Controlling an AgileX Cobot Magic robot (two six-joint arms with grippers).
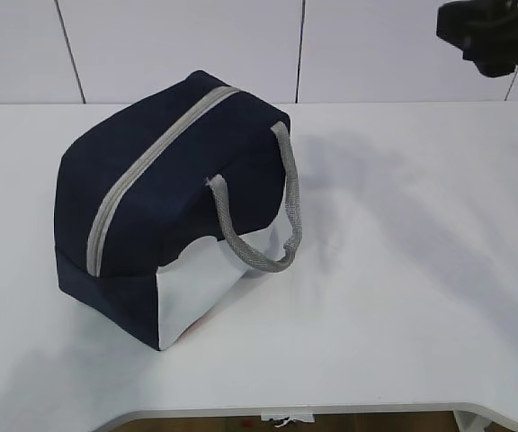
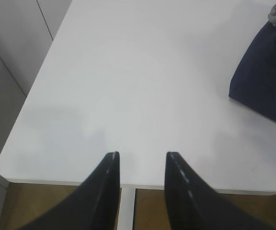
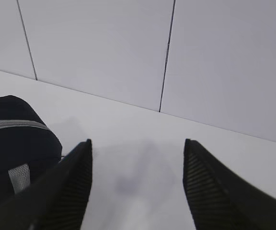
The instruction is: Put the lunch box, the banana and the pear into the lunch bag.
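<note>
The lunch bag sat at about nine o'clock on the white table, its grey zipper apparently closed, with no lunch box, banana or pear in sight. The left gripper stood partly open and empty over bare tabletop, while the right gripper, wider and also empty, hung up at two o'clock. My worry was the soft bag sliding or tipping if one arm tugged the zipper without the other bracing it.

Bare table right of and before the lunch bag — sole obstacle — zipped shut, handle drooping right
</note>
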